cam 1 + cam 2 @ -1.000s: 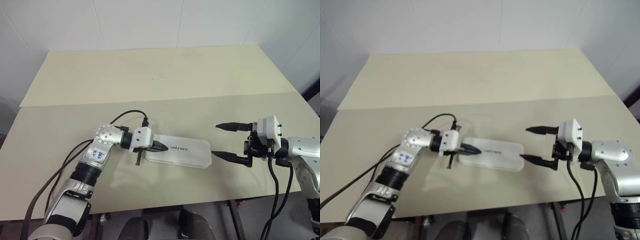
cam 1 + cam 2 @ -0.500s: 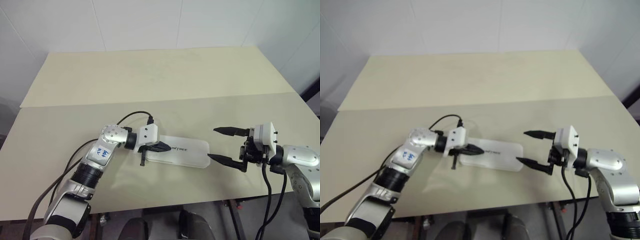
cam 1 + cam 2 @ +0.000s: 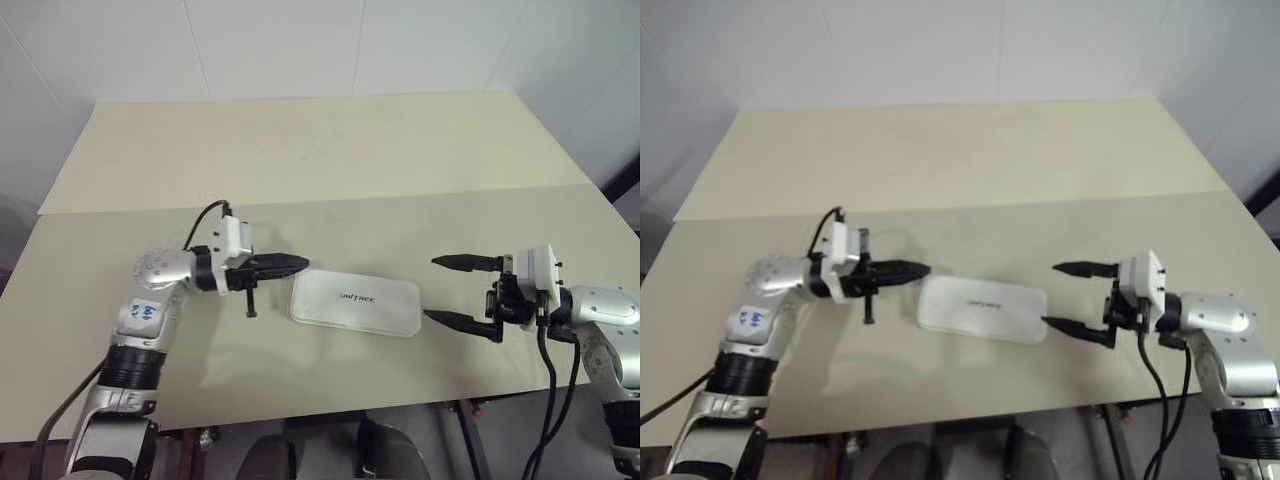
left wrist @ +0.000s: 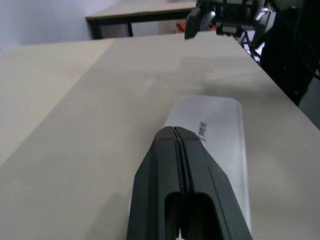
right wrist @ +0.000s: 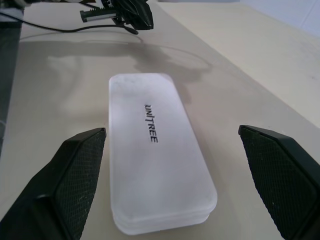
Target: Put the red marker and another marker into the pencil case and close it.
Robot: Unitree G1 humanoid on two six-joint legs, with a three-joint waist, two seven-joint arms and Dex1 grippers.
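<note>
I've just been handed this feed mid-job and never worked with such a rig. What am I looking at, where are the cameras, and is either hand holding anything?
It is a humanoid robot with two arms, each ending in a hand of two black fingers. Two pictures come from the head, looking down over the arms. The other two come from a camera on each wrist, looking along that hand's fingers.

On the beige table lies one white pencil case with UNITREE lettering, lid closed and flat. No markers are visible on the table.

The left hand is shut and empty, its tips beside the case's near end, not touching it. The right hand is open and empty, its two fingers spread wide just off the case's other end. In its wrist view the case lies between the fingers.
</note>
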